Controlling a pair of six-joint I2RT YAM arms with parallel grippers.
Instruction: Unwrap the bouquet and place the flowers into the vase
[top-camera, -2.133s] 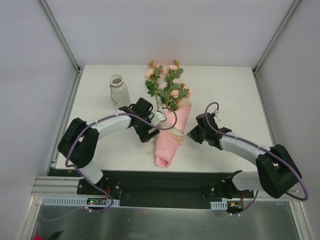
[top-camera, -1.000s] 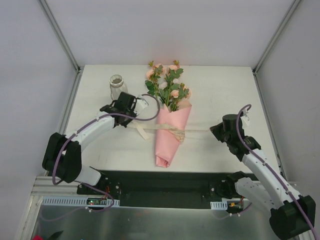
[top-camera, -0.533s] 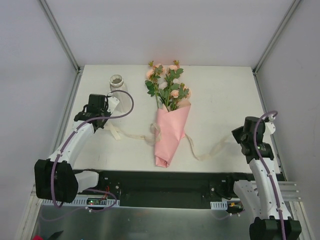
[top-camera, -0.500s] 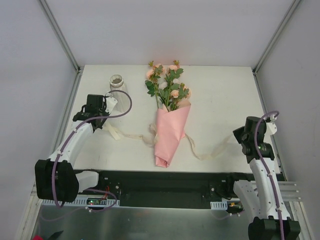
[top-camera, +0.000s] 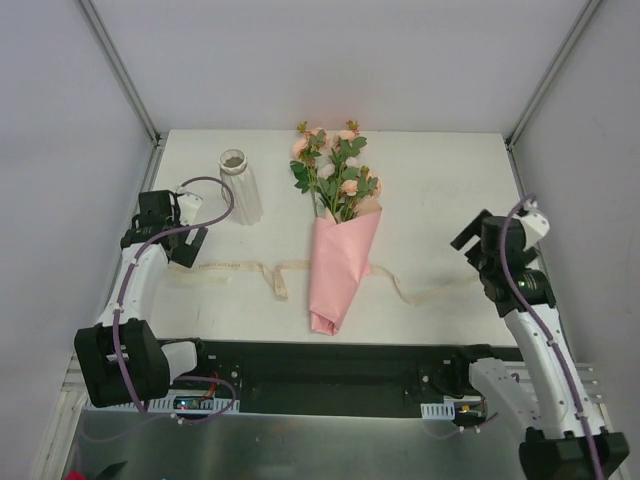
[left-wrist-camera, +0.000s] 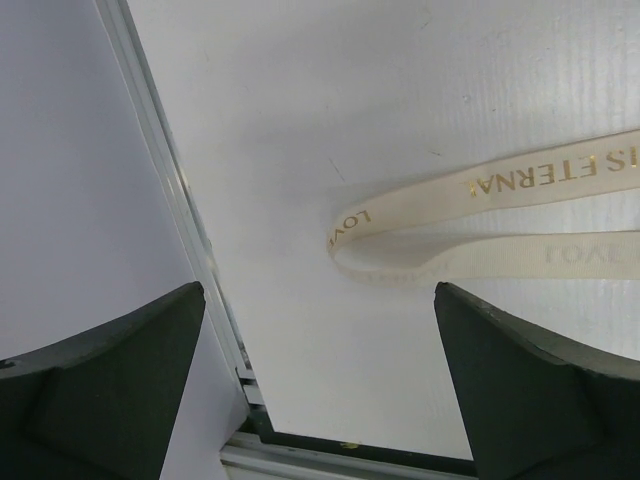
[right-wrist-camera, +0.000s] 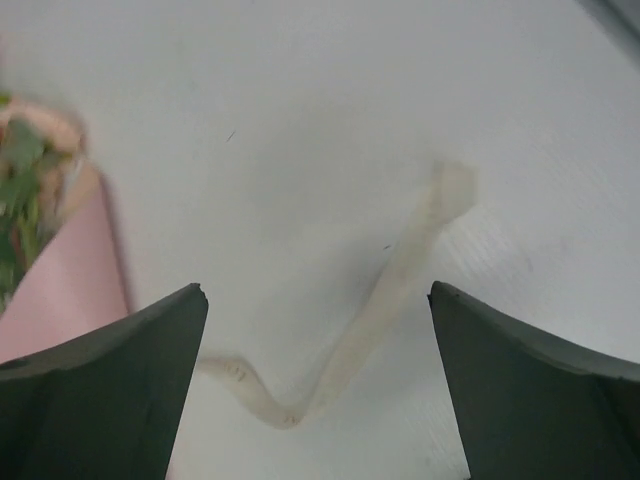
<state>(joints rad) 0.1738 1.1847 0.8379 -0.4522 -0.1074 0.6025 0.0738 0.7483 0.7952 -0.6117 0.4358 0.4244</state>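
Observation:
The bouquet (top-camera: 338, 262) lies mid-table, a pink paper cone with peach roses and green leaves, the flowers (top-camera: 335, 170), sticking out at its far end. The cream ribbon (top-camera: 240, 269) lies undone on the table, running left and right from the cone. A white ribbed vase (top-camera: 240, 187) stands upright at the back left. My left gripper (top-camera: 186, 247) is open at the table's left edge above the ribbon's folded end (left-wrist-camera: 400, 245). My right gripper (top-camera: 466, 243) is open at the far right, above the ribbon's other end (right-wrist-camera: 395, 290). Neither holds anything.
Metal frame rails (top-camera: 130, 245) run along the table's left and right sides, and a black strip (top-camera: 320, 360) borders its near edge. The left gripper (left-wrist-camera: 320, 380) hangs close to the left rail (left-wrist-camera: 175, 190). The cone's pink paper (right-wrist-camera: 70, 285) shows at the right wrist view's left edge.
Both grippers have opened and let go of the ribbon ends, which now lie on the table. The left arm moved further left and the right arm drew back to the right.

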